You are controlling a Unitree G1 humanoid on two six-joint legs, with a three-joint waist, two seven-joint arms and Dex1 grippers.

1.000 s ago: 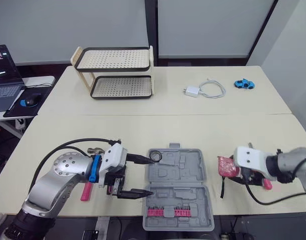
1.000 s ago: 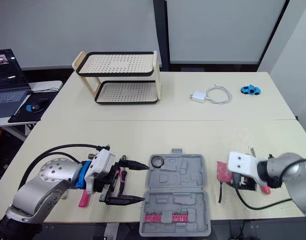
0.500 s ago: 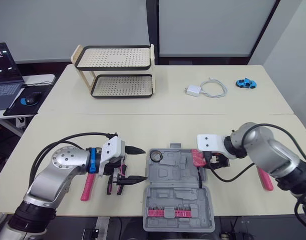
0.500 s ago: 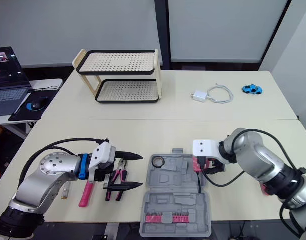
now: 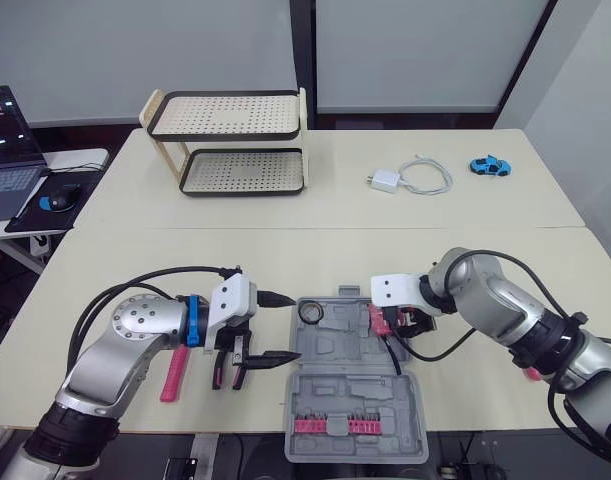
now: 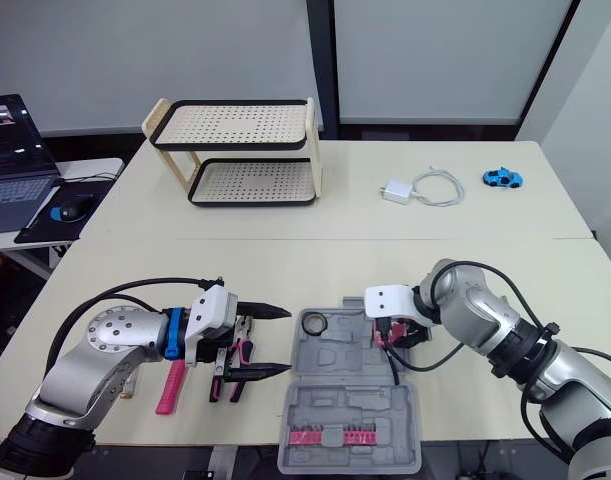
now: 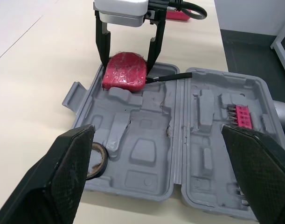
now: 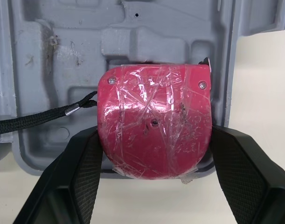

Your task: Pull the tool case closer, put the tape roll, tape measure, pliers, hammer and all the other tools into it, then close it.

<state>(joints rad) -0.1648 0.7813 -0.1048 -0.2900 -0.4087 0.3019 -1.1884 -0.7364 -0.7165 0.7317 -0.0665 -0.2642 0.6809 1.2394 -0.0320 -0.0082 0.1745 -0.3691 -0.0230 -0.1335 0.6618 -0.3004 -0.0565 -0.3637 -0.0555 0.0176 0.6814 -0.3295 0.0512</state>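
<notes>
Packing so far: tool case (image 5: 350, 385) lies open near the front edge of the tabletop (image 5: 285, 250), and the tape roll (image 5: 309, 312) is already in its far-left pocket.
Right pincer (image 7: 127, 63): pinching the red tape measure (image 8: 154, 126), which is down at the right rim of the case's far half and pokes a bit over the edge.
Left pincer (image 5: 295, 327): spread wide, empty, just beside the case's left edge.
Not packed yet: pliers (image 5: 230, 365) and what looks like the hammer (image 5: 172, 375) lie left of the case. Another pink-handled tool (image 5: 530, 372) peeks out by the right arm.
Left to do: drop the tape measure, load the rest, shut the lid. Well under halfway, I'd say.
Changed: a second ago the tape measure was way off to the right on the tabletop, and now it's at the case. The left pincer has backed off the tape roll.
</notes>
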